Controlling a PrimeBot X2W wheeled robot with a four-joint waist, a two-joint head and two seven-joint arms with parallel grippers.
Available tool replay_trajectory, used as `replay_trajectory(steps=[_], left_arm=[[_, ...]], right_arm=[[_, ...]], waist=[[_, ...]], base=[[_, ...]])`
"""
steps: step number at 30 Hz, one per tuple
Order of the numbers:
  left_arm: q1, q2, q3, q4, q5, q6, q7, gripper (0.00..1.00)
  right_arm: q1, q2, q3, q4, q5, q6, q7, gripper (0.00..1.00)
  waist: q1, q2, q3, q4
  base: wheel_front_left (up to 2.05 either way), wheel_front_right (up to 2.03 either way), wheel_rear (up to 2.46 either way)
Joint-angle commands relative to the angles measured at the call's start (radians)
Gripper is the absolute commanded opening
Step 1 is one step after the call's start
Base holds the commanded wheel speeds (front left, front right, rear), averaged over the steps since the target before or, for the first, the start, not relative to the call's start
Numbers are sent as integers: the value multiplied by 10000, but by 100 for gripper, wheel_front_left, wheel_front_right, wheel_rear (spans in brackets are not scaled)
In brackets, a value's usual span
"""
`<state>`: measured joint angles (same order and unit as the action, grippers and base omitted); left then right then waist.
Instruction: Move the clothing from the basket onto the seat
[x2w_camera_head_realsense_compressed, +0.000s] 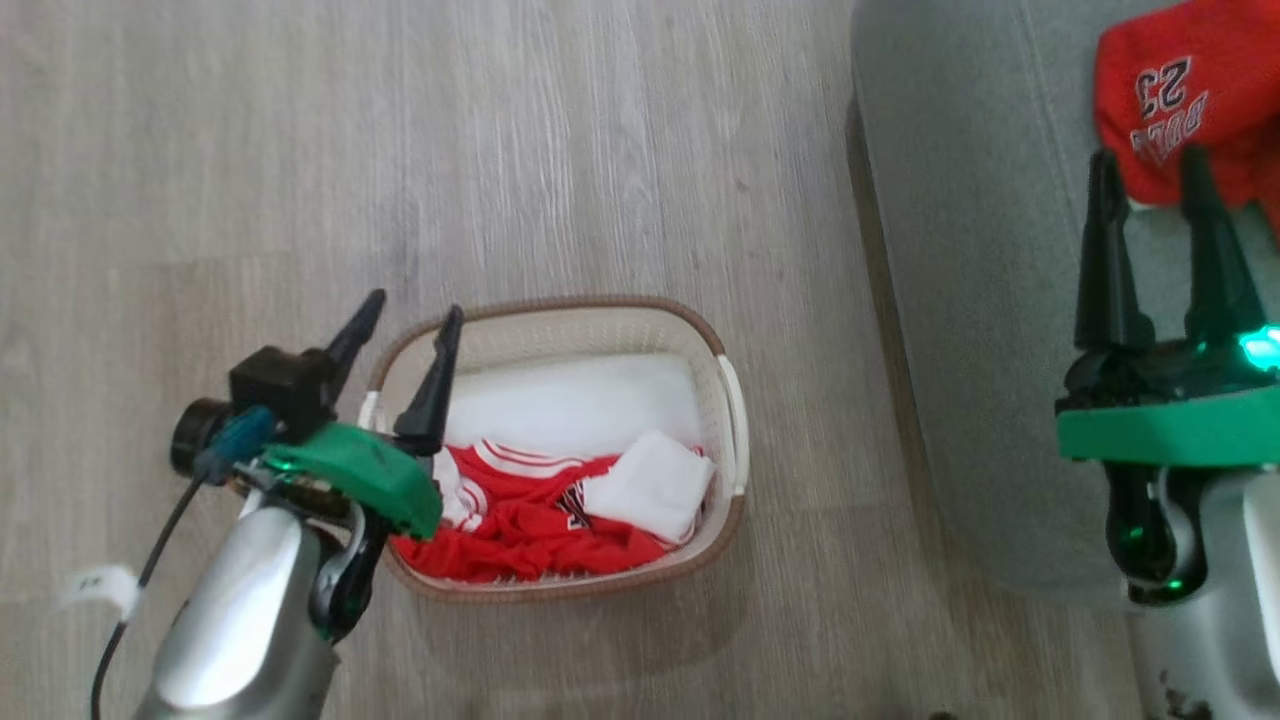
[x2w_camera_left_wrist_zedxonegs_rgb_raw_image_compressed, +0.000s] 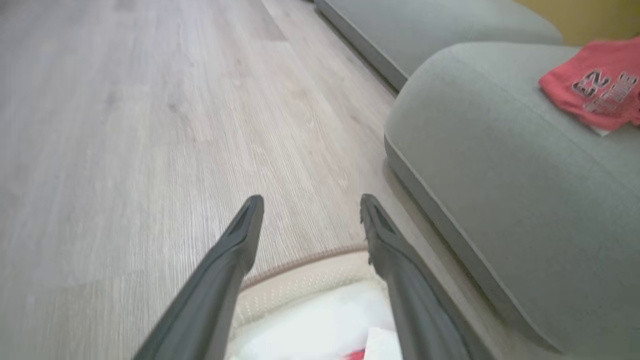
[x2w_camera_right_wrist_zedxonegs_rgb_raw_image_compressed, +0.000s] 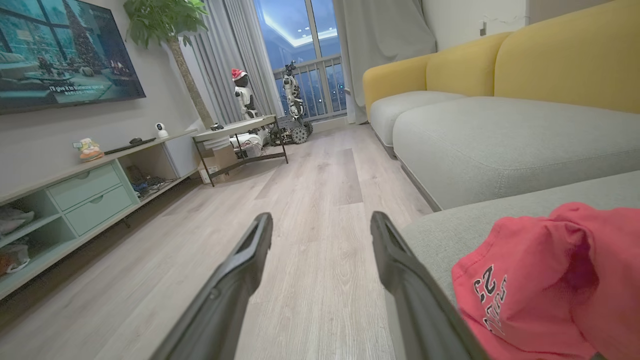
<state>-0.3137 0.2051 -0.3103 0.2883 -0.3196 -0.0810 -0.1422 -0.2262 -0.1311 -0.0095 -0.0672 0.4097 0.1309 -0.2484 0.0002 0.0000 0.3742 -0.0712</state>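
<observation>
The cream basket (x2w_camera_head_realsense_compressed: 732, 410) with a brown rim stands on the wood floor. Red and white clothing (x2w_camera_head_realsense_compressed: 520, 520) lies bunched in its near half, with a folded white piece (x2w_camera_head_realsense_compressed: 652, 485) on top and a flat white liner (x2w_camera_head_realsense_compressed: 570, 400) behind. My left gripper (x2w_camera_head_realsense_compressed: 410, 315) hovers open over the basket's left rim (x2w_camera_left_wrist_zedxonegs_rgb_raw_image_compressed: 300, 260), nothing between its fingers. A red jersey (x2w_camera_head_realsense_compressed: 1180, 90) with a number print lies on the grey-green seat (x2w_camera_head_realsense_compressed: 970, 250). My right gripper (x2w_camera_head_realsense_compressed: 1150, 158) stands open above the seat, just in front of that jersey (x2w_camera_right_wrist_zedxonegs_rgb_raw_image_compressed: 545, 280), holding nothing.
A second seat cushion (x2w_camera_right_wrist_zedxonegs_rgb_raw_image_compressed: 500, 145) and yellow sofa backs (x2w_camera_right_wrist_zedxonegs_rgb_raw_image_compressed: 565, 65) extend beyond. A TV cabinet (x2w_camera_right_wrist_zedxonegs_rgb_raw_image_compressed: 85, 195), a small table (x2w_camera_right_wrist_zedxonegs_rgb_raw_image_compressed: 235, 135) and parked robots (x2w_camera_right_wrist_zedxonegs_rgb_raw_image_compressed: 295, 110) line the far side. Open wood floor (x2w_camera_head_realsense_compressed: 300, 150) lies left of the basket.
</observation>
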Motion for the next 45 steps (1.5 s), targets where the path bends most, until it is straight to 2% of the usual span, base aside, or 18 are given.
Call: replay_trajectory(steps=[1,10,17,20,33,45], left_arm=[[-484,84,157,201,6,-141,100,100],[-2030,-227,-900,3003,-313,-453,399,100],[-2996,-412,-1638,4471,-688,-490,719,100],[-3532,-465,-2585,5254,-1223,-493,1134,100],[-4957,-268,-4234,7185,-2749,-495,1846,100],[-5621,113,-5918,7872,-3655,-496,2648,100]], right_arm=[[-311,-3,143,-429,-81,-2,-102,100],[-1129,145,115,-762,-260,-2,-126,100],[-1584,189,87,-987,-361,-2,-131,100],[-1897,226,62,-1165,-407,-2,-132,100],[-2839,347,154,-1501,-542,-2,-133,100],[-3262,371,283,-1843,-707,-2,-133,100]], waist=[[-2,0,487,-219],[-2,0,1899,-488],[-2,0,2752,-615],[-2,0,3333,-689],[-2,0,4893,-1064],[-2,0,5820,-1411]], base=[[0,0,0],[0,0,0],[0,0,0],[0,0,0],[0,0,0],[0,0,0]])
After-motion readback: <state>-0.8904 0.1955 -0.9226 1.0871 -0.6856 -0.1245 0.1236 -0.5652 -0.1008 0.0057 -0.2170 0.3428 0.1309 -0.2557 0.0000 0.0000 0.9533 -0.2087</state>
